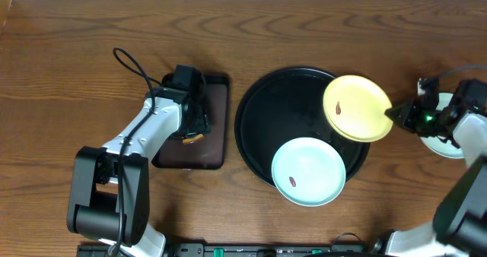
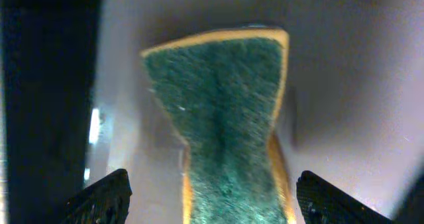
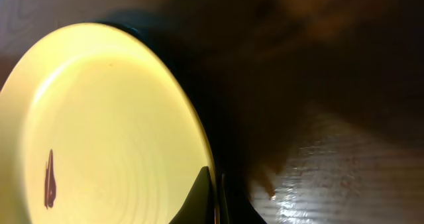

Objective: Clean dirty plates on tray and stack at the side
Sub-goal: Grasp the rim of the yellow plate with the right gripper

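- The right gripper is pinched shut on the right-hand rim of the yellow plate. In the right wrist view its two dark fingers meet at that thin edge.
- That plate lies over the far right part of the black tray, and its right side hangs out past the tray's rim. The plate's brown smear sits left of centre, well away from the clamped edge.
- A mint-green plate lies on the near part of the tray, apart from both grippers. Its near edge overlaps the tray's rim.
- Another pale plate rests on the table at the far right, mostly hidden under the right arm.
- The left gripper is spread wide and grips nothing. It hangs over the brown rectangular tray, left of the black one.
- A green-faced sponge with yellow sides lies between the left fingers, with clear space on either side.
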